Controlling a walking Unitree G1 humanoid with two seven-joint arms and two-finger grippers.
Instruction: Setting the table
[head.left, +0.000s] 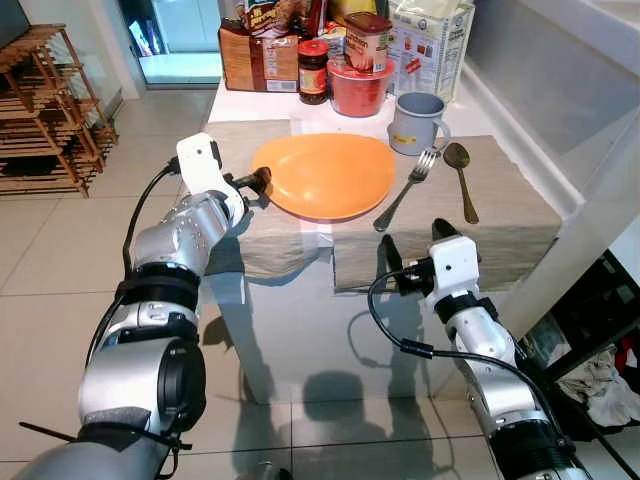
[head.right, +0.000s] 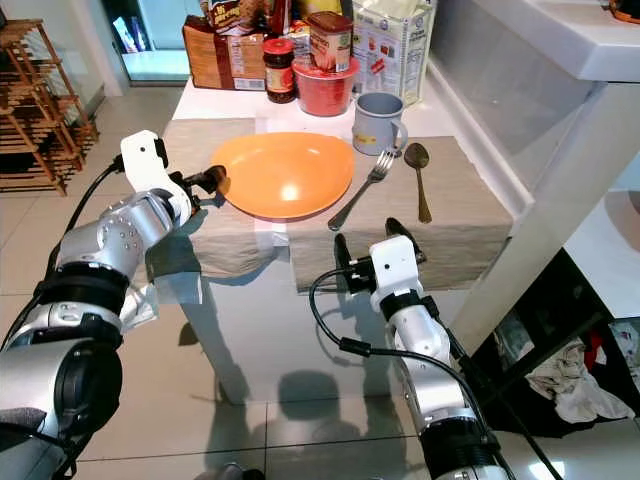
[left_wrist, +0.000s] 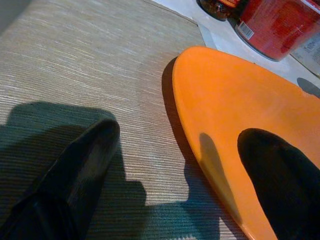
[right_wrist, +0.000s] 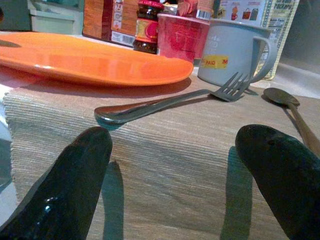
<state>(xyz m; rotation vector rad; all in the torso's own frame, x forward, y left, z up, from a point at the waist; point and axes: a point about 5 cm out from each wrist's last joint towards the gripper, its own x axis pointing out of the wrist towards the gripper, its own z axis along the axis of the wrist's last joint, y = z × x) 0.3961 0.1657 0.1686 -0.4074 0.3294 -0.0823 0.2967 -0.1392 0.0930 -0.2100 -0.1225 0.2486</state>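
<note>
Left wrist view shows the left tool (left_wrist: 175, 165) spread open around the edge of the orange plate (left_wrist: 235, 115), while the right tool (right_wrist: 187, 175) is open at table level near the fork (right_wrist: 165, 102).

The orange plate (head.left: 325, 175) looks like smooth, glossy plastic. The beige placemats (right_wrist: 165, 150) are coarse woven cloth, matt and ribbed. The fork (right_wrist: 165, 102) and spoon (head.left: 460, 180) are shiny metal. The grey mug (head.left: 415, 122) has a smooth, faintly glossy finish.

grey mug (right_wrist: 232, 52), yellow label reads "PAID"
</note>
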